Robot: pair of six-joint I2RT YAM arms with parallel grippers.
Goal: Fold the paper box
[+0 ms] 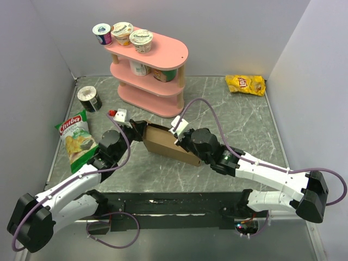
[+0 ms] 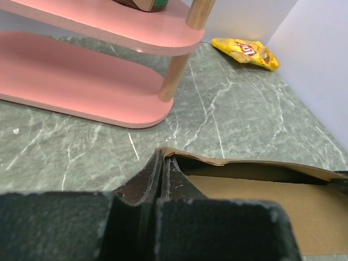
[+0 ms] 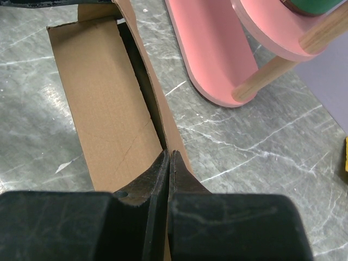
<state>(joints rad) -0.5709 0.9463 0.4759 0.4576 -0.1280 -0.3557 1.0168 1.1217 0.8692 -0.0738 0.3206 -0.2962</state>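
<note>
Paper box (image 1: 165, 142) half-formed, L gripper (image 2: 162, 159) jaws pinching its corner wall, R gripper (image 3: 169, 156) jaws pinching its long side wall.

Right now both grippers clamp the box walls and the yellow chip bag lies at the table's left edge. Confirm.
Wrong: the yellow chip bag lies in the table's far right corner, top external view. The left gripper and right gripper do clamp the paper box.
</note>
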